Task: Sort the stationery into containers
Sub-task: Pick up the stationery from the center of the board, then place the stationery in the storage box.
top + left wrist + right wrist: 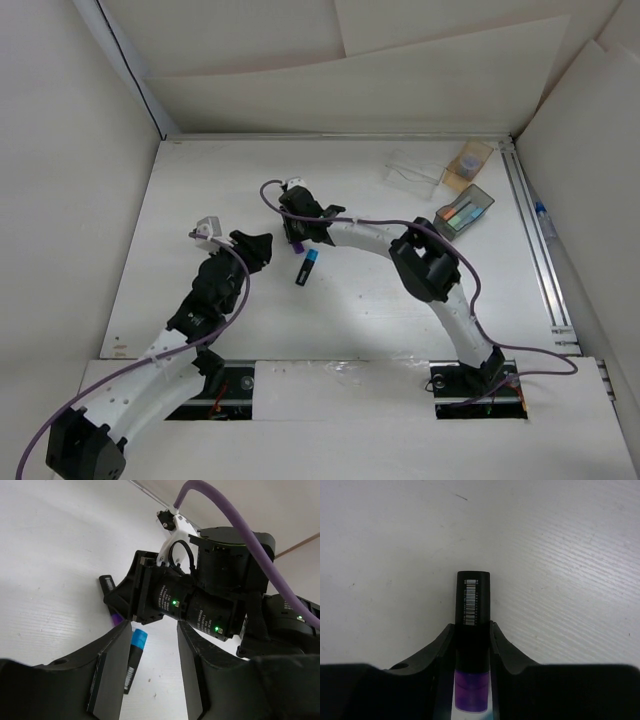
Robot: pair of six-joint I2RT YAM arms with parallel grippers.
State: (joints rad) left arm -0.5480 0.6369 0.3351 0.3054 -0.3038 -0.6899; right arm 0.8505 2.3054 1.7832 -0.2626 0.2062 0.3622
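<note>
My right gripper (299,234) is shut on a black marker with a purple cap (472,610), held low over the table; its purple end shows in the top view (297,243). A black marker with a light-blue cap (306,267) lies on the table just in front of it. In the left wrist view this blue-capped marker (132,657) lies beside my left finger, seen between the open jaws but well beyond them. My left gripper (260,246) is open and empty. The clear box (414,172), tan-orange box (468,160) and smoky grey box (465,212) stand at the far right; the grey one holds markers.
The right arm's wrist (200,605) fills the space just beyond my left fingers. A metal rail (535,240) runs along the table's right edge. White walls enclose the table on three sides.
</note>
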